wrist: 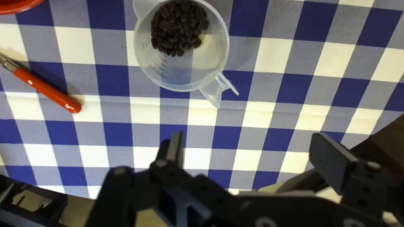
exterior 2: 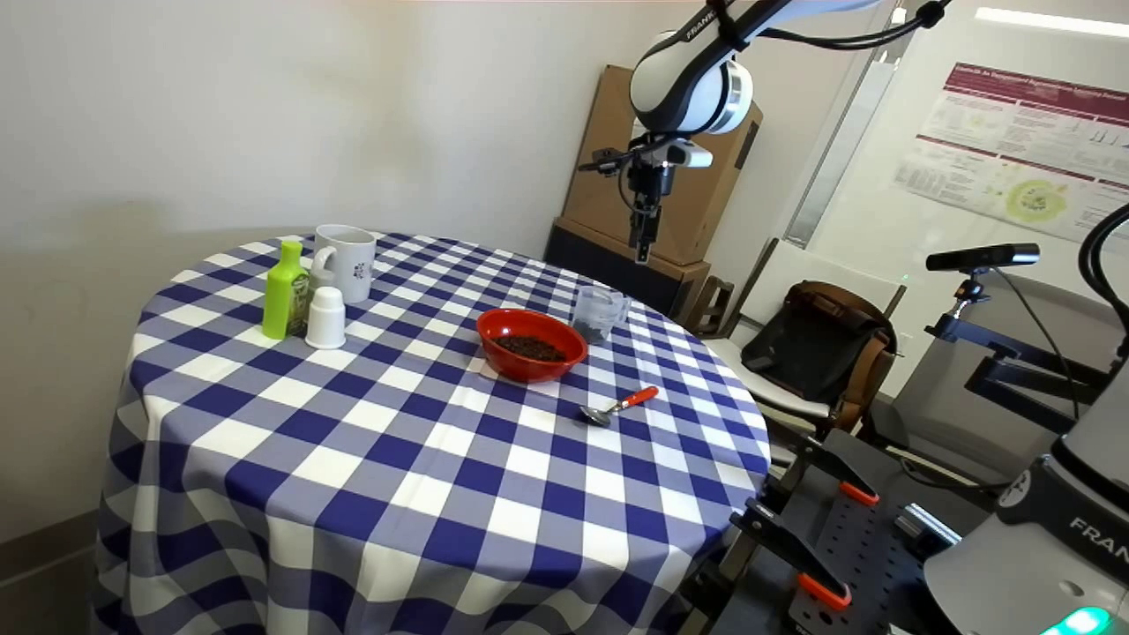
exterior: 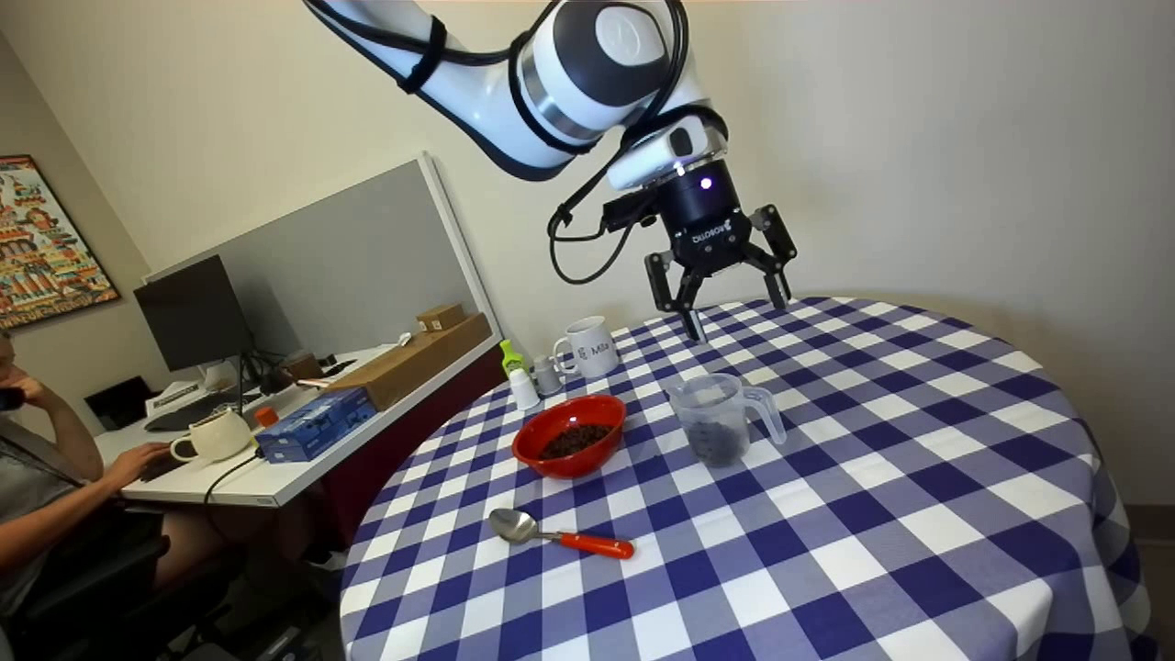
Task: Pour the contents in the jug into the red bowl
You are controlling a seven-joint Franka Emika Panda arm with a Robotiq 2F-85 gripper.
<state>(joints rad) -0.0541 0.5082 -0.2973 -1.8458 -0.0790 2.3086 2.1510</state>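
Note:
The clear jug stands upright on the checked tablecloth, and also shows in an exterior view. In the wrist view the jug holds dark brown beans and its handle points toward the gripper. The red bowl stands beside the jug with dark bits in it; it also shows in an exterior view, and only its edge shows in the wrist view. My gripper is open and empty, in the air above the table, and its fingers are wide apart.
A spoon with an orange-red handle lies near the bowl. A white mug, a green bottle and a white shaker stand farther along the table, with a grey shaker. The table edge shows in the wrist view.

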